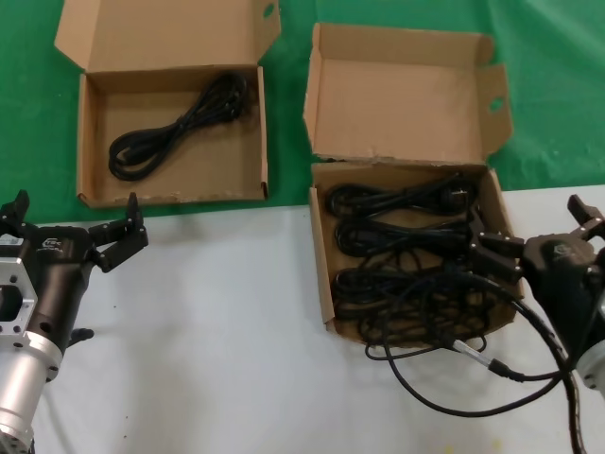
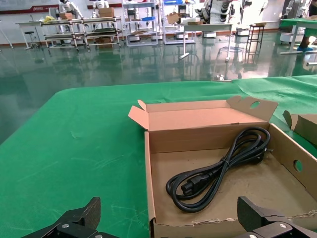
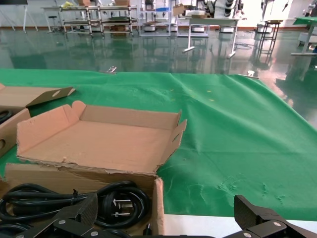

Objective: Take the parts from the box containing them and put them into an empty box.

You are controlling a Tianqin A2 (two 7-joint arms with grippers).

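The box containing the parts point(image 1: 321, 255) stands at the right, its winged lid folded back, with several black cable bundles point(image 1: 406, 236) inside; one cable spills over its front onto the white table. The flat-lidded box point(image 1: 208, 156) at the left back holds one looped black cable point(image 1: 180, 123), also seen from the left wrist point(image 2: 218, 173). My right gripper point(image 1: 534, 236) is open at the full box's right edge, one finger over its corner, nothing held. In the right wrist view, plugs and cable loops point(image 3: 119, 203) lie just beyond that gripper point(image 3: 163, 223). My left gripper point(image 1: 76, 222) is open in front of the left box point(image 2: 148, 163).
A loose cable point(image 1: 454, 378) trails across the white table surface point(image 1: 208, 331) in front of the right box and near my right arm. Green cloth point(image 1: 548, 85) covers the table behind and around both boxes.
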